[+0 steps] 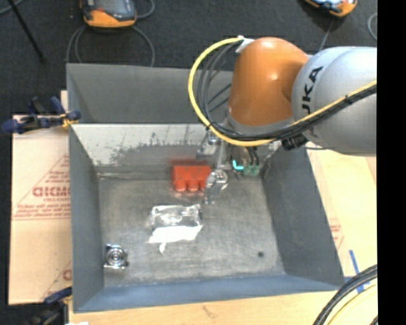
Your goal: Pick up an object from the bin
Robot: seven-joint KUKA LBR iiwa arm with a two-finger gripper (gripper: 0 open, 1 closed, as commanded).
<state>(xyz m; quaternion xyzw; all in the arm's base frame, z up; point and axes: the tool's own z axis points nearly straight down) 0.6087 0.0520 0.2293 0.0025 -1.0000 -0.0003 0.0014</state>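
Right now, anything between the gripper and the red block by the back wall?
Nothing visible. The gripper is right at the red block's right edge, with no thing between them. The clear packet lies apart, nearer mid-bin, and the small metal piece sits in the front-left corner, both off that path.

Dark carpeted floor [171, 32], crossed by thin black cables [72, 39], with two orange-and-black devices [109, 13] lying at the top edge.
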